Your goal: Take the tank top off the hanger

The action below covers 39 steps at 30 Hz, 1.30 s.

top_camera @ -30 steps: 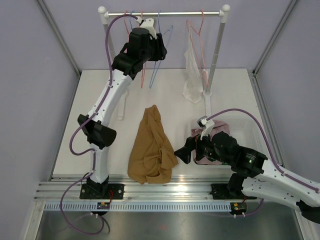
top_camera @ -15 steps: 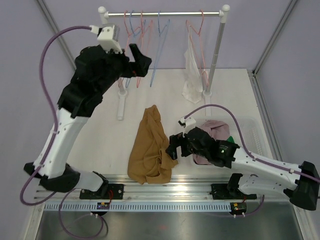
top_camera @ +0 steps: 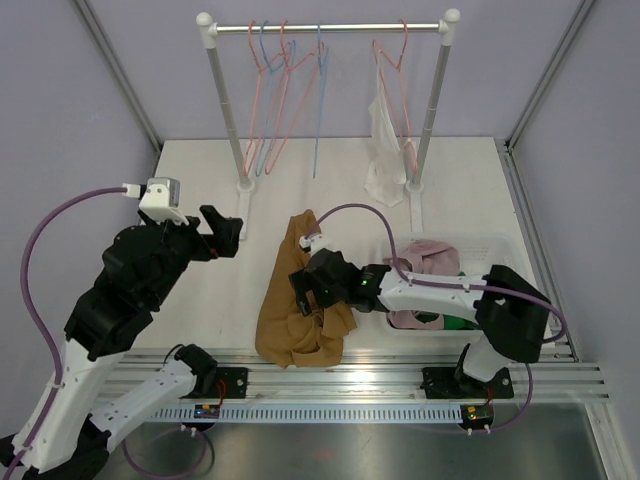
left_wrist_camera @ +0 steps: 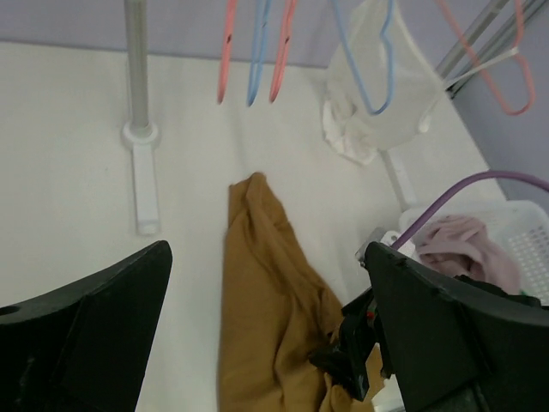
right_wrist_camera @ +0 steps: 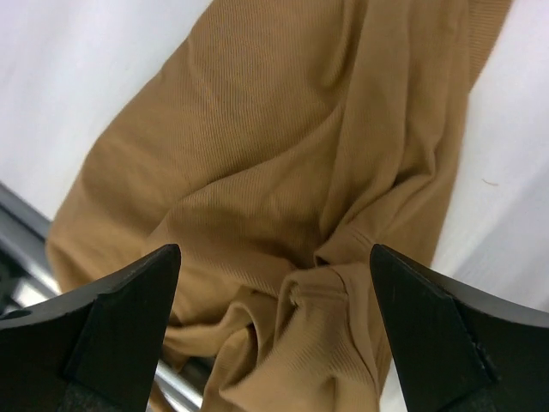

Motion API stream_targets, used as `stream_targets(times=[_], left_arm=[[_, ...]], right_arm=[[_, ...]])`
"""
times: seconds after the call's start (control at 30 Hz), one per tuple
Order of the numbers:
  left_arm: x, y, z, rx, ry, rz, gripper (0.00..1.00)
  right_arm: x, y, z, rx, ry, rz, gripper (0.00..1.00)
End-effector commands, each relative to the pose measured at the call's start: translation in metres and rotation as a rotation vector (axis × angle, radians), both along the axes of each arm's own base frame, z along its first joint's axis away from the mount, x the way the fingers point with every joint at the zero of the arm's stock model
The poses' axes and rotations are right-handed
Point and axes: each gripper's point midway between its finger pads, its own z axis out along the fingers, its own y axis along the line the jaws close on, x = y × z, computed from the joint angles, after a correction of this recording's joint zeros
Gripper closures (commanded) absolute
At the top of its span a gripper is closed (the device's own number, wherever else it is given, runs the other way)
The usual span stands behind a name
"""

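Lying crumpled mid-frame, the tank top (top_camera: 285, 335) looks free of the hangers (left_wrist_camera: 228, 43) above; job seems done. Left gripper (top_camera: 228, 232) and right gripper (top_camera: 298, 292) both gape empty.

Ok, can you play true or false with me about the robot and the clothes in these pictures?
1. The brown tank top lies on the table, off every hanger. True.
2. The right gripper is clamped shut on the brown tank top. False: its jaws stand wide open just above the cloth.
3. A white garment hangs on the rack. True.
4. The basket has nothing in it. False: pink clothes lie inside.
5. The left gripper holds a hanger. False: it is open, holds nothing, and is away from the rack.
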Motion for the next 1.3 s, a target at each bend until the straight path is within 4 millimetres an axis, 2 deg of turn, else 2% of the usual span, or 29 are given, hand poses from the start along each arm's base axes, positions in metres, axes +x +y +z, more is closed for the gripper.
stream_targets(times=[0.0,0.03,0.07,0.13,0.27,0.33,0.37,0.4,0.5,0.53,0.57,0.6,0.63,0.7,0.73,0.8,0.83,0.9,0.93,0.97,1.0,1.03,1.1,1.17,1.27], left_arm=[[0.004,0.023,-0.024,0.083,-0.011,0.102,0.01],[0.002,0.029,-0.025,0.085,-0.027,0.121,0.01],[0.004,0.031,-0.039,0.117,-0.015,0.13,0.01],[0.006,0.037,-0.042,0.142,-0.023,0.161,0.01],[0.009,0.048,-0.056,0.185,0.006,0.222,0.01],[0.01,0.049,-0.063,0.183,0.018,0.228,0.01],[0.01,0.05,-0.062,0.175,0.014,0.234,0.01],[0.008,0.051,-0.065,0.168,0.013,0.232,0.01],[0.006,0.055,-0.063,0.156,-0.005,0.245,0.01],[0.005,0.056,-0.063,0.155,-0.009,0.248,0.01],[0.005,0.057,-0.062,0.151,-0.013,0.252,0.01],[0.003,0.059,-0.06,0.146,-0.019,0.259,0.01],[0.002,0.06,-0.06,0.141,-0.023,0.261,0.01],[0.001,0.061,-0.057,0.129,-0.037,0.262,0.01],[0.0,0.062,-0.057,0.124,-0.043,0.263,0.01],[-0.002,0.063,-0.056,0.116,-0.05,0.265,0.01],[-0.004,0.064,-0.054,0.107,-0.059,0.266,0.01],[-0.005,0.065,-0.053,0.1,-0.067,0.27,0.01],[-0.006,0.066,-0.051,0.096,-0.075,0.27,0.01],[-0.006,0.067,-0.05,0.091,-0.081,0.272,0.01],[-0.007,0.066,-0.051,0.089,-0.082,0.267,0.01],[-0.006,0.066,-0.051,0.09,-0.082,0.266,0.01],[-0.006,0.065,-0.052,0.094,-0.079,0.262,0.01],[-0.006,0.064,-0.051,0.095,-0.079,0.256,0.01],[-0.005,0.064,-0.051,0.095,-0.077,0.254,0.01]], right_arm=[[0.005,0.019,-0.004,-0.093,-0.068,0.017,0.01],[0.004,0.018,-0.025,-0.159,-0.047,0.011,0.01],[0.003,0.019,-0.029,-0.198,-0.038,0.014,0.01],[-0.002,0.017,-0.053,-0.269,-0.023,0.013,0.0],[-0.005,0.016,-0.083,-0.321,0.017,0.016,0.0],[-0.009,0.014,-0.101,-0.357,0.042,0.029,0.07],[-0.011,0.015,-0.106,-0.355,0.052,0.039,0.13],[-0.013,0.016,-0.108,-0.349,0.06,0.048,0.39],[-0.013,0.017,-0.102,-0.301,0.043,0.051,0.67],[-0.012,0.021,-0.085,-0.257,0.02,0.056,0.85],[-0.013,0.022,-0.076,-0.228,0.005,0.069,1.0],[-0.014,0.024,-0.067,-0.2,-0.001,0.082,1.0],[-0.014,0.027,-0.04,-0.139,-0.031,0.092,1.0],[-0.014,0.026,-0.015,-0.082,-0.06,0.096,1.0],[-0.014,0.023,0.014,-0.035,-0.095,0.091,1.0],[-0.009,0.014,0.044,-0.002,-0.144,0.059,1.0],[-0.01,0.005,0.068,0.024,-0.175,0.051,1.0],[-0.005,-0.007,0.1,0.056,-0.227,0.01,1.0],[-0.007,-0.018,0.126,0.088,-0.259,-0.001,1.0],[-0.007,-0.025,0.139,0.105,-0.275,-0.012,1.0],[-0.008,-0.037,0.163,0.146,-0.311,-0.038,1.0],[-0.01,-0.047,0.171,0.148,-0.317,-0.048,1.0],[-0.013,-0.067,0.207,0.222,-0.361,-0.086,1.0],[-0.015,-0.089,0.222,0.234,-0.382,-0.127,1.0],[-0.016,-0.135,0.25,0.259,-0.429,-0.242,1.0]])
